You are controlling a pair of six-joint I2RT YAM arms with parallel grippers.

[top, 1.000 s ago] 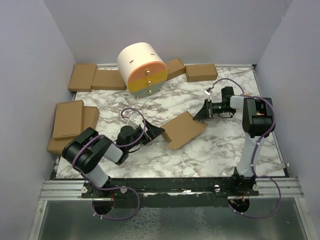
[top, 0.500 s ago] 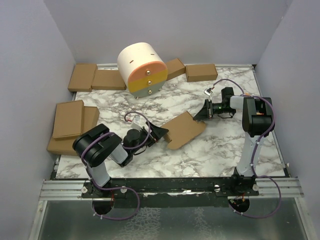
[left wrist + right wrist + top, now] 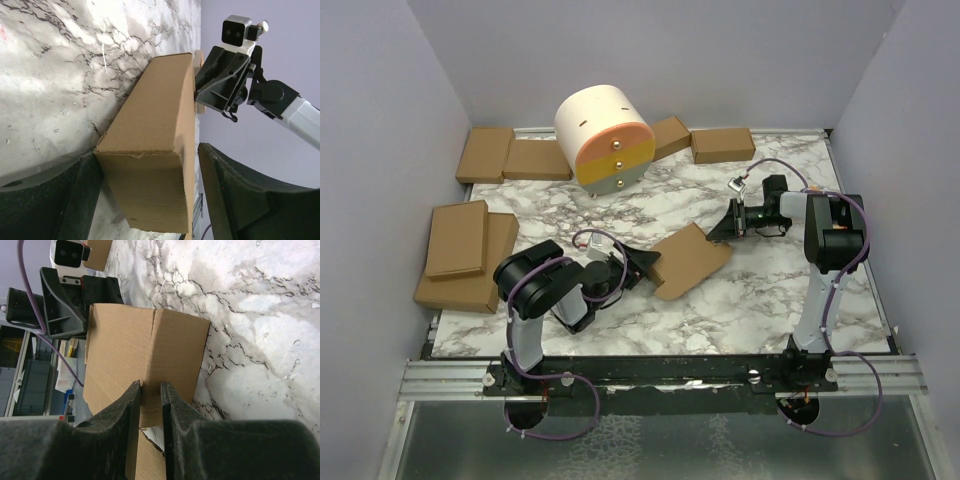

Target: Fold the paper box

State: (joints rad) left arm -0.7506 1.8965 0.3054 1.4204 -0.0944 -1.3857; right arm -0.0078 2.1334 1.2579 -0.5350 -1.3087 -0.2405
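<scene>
Paper box [image 3: 688, 260] lies flat on the bench [image 3: 760, 290], directly between my two pincers, each at one end. Left pincer [image 3: 644, 267] straddles the near end with its jaws apart. The wrist view has one finger against the cardboard and a clear gap on the other side, so there is no grip yet. Right pincer [image 3: 149, 388] has its jaws nearly together, clamped on what looks like a thin flap or edge at the far end (the fingers hide the contact itself). Step in hand, as I judge it, is seating the left pincer on the box end while the right steadies the flap. To do it well I should centre the left jaws so both fingers meet the side walls together. The squeeze has to be gentle, since this cardboard would crease or bow easily, and I want the base flat on the bench so the box does not pivot around the right pincer's hold. Containers: the paper box looks closed from every view, contents unseen. Well beyond the left pincer stands a drawer unit [image 3: 605, 140] with its drawers shut and nothing visible inside. The ready-made boxes [image 3: 460, 250] out past the left pincer's outer side are all closed.
</scene>
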